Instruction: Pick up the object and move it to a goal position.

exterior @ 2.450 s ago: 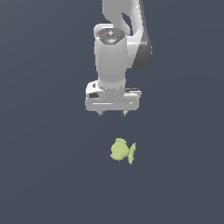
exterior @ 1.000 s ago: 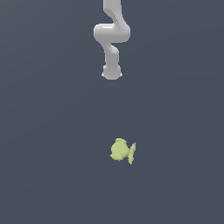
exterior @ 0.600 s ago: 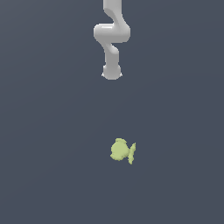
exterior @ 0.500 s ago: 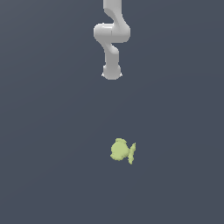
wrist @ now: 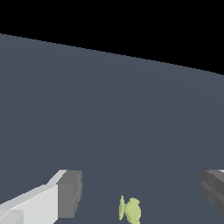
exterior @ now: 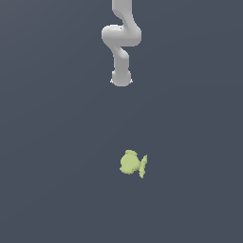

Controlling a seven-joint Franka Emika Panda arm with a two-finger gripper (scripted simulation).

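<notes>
Only my arm's base and lower white links show high in the exterior view, the rest of the arm being out of frame. My gripper is outside that view. In the wrist view my gripper (wrist: 142, 192) shows: two grey fingers (wrist: 70, 192) stand wide apart with bare floor between them, so my hand is spread and holds nothing.

There is one object (exterior: 132, 163), a small yellow-green fish-like lump with a rounded body and a flat tail fin. It lies alone on the dark grey floor (exterior: 52, 142), well apart from my gripper, with its tail turned toward the exterior view's right. In the wrist view the object (wrist: 130, 209) sits between my fingers' lines but touches neither.

I count one arm, one gripper with two fingers, and one object.
</notes>
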